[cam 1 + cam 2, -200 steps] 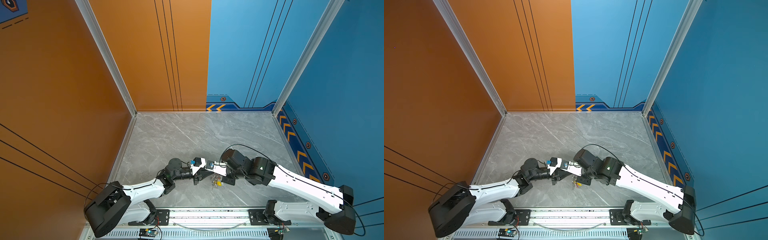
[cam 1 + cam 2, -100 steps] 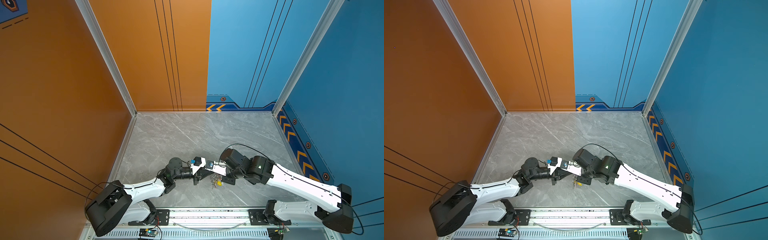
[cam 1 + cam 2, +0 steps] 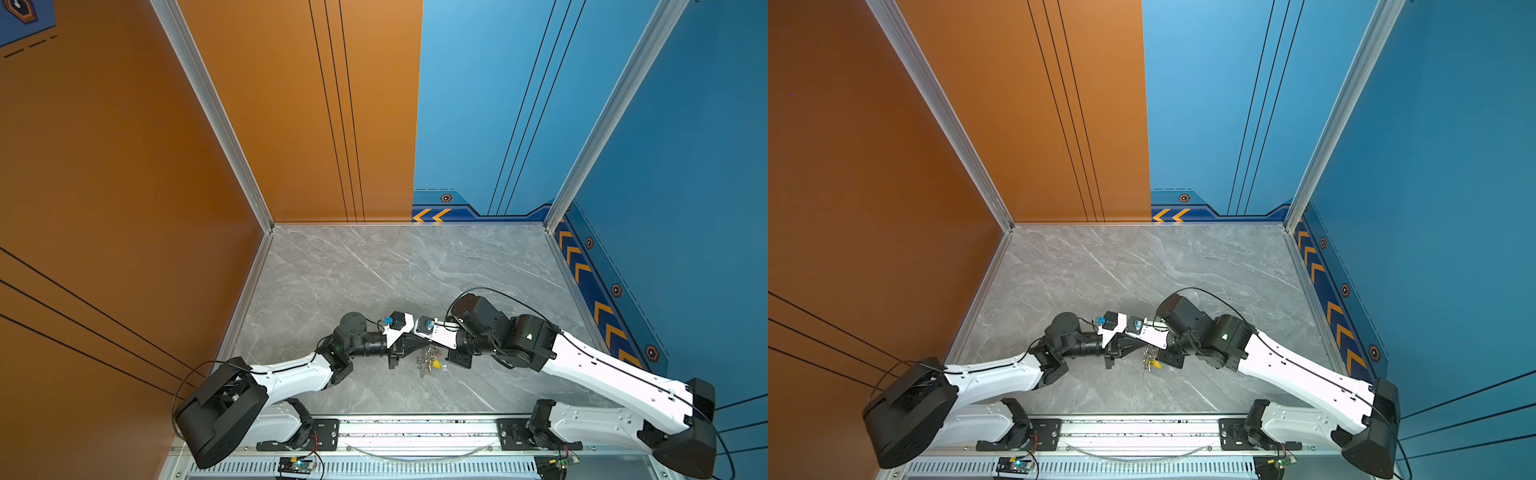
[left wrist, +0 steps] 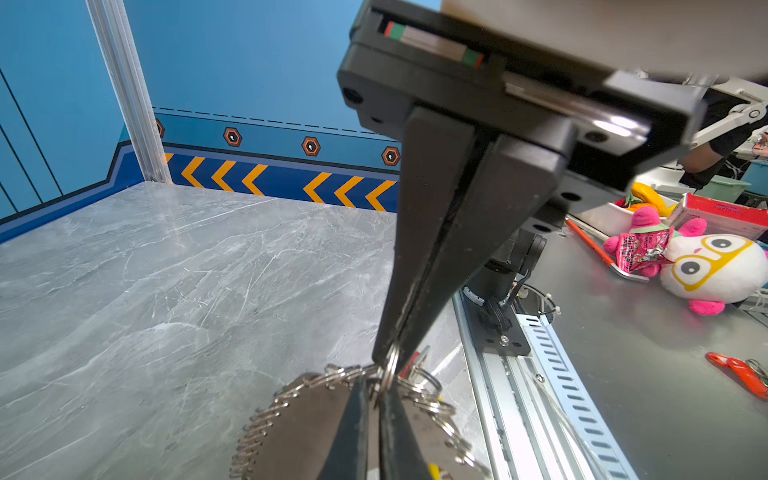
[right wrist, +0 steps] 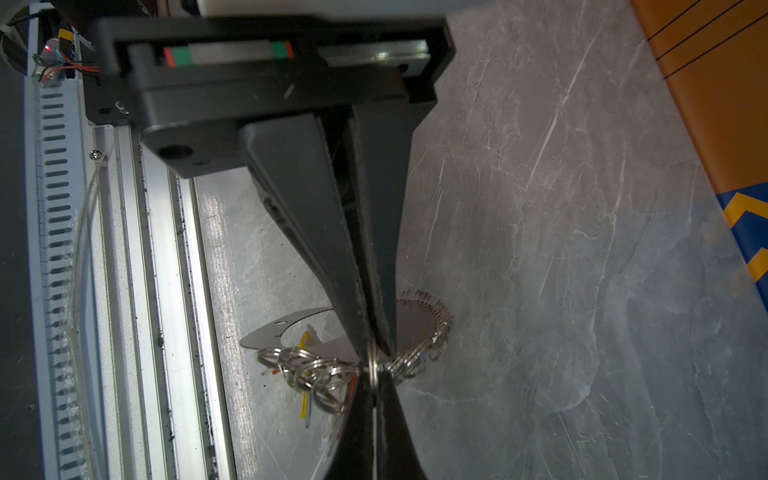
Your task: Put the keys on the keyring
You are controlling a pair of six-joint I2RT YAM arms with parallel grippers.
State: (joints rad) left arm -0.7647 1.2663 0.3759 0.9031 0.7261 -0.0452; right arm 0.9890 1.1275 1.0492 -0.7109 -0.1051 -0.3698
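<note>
- The left hand has its two black fingers pressed together at the tips. They are clamped on a thin silver keyring that is seen almost edge-on.
- The right hand is closed as well. It pinches the same keyring from the opposite side, so the two hands meet tip to tip with only the ring between them.
- In both top views the hands come together well above the near middle of the grey marble counter, near the front rail.
- The keys sit just beside the pinched keyring, tangled in a bunch of silver rings. Yellow tags and a small red piece show among them.
- In both top views the keys are a small glinting clump with a yellow spot, on the rail side of the fingertips.
- Neither hand's fingers touch the keys.
- More rings run along the curved edge of a thin metal plate on the other side of the keyring from the keys.
- The keys hang well above the counter.
</note>
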